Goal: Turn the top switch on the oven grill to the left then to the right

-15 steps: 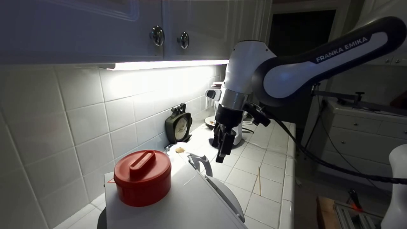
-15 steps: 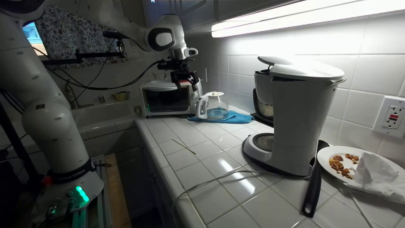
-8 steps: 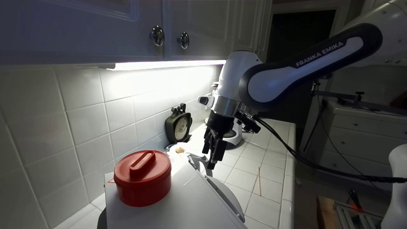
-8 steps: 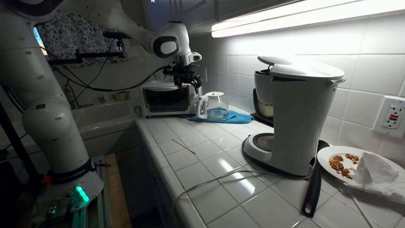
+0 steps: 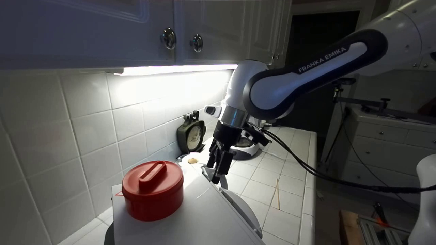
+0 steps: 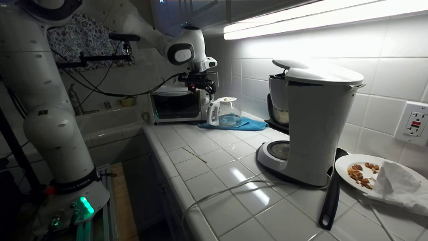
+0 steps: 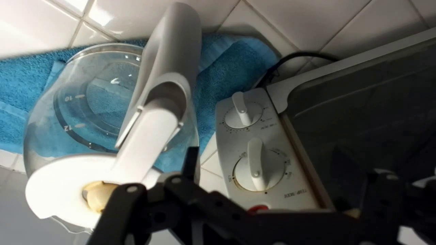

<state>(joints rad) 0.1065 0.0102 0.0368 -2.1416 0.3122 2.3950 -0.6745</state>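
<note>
The oven grill is a white toaster oven (image 5: 204,217) with a dark glass door, also in an exterior view (image 6: 177,106). Its control panel fills the middle of the wrist view. The top switch (image 7: 256,165) is a white dial with a raised lever grip, marked TEMP/MODE, beside a red light (image 7: 258,208). A second white dial (image 7: 243,114) sits below it on the panel, higher in the wrist picture. My gripper (image 7: 281,177) is open and empty, its fingers wide apart on either side of the top switch in the picture, not visibly touching it. In an exterior view the gripper (image 5: 214,173) hangs at the oven's front corner.
A glass coffee pot (image 6: 230,113) with a white handle stands on a blue towel (image 6: 252,124) close beside the panel. A red lidded container (image 5: 153,194) sits on the oven. A clock (image 5: 192,136) leans at the wall. A coffee maker (image 6: 317,130) stands farther along the counter.
My gripper has moved down and toward the oven's front corner, leftward in one picture and rightward in the opposite one. The oven, pot and other objects have not moved.
</note>
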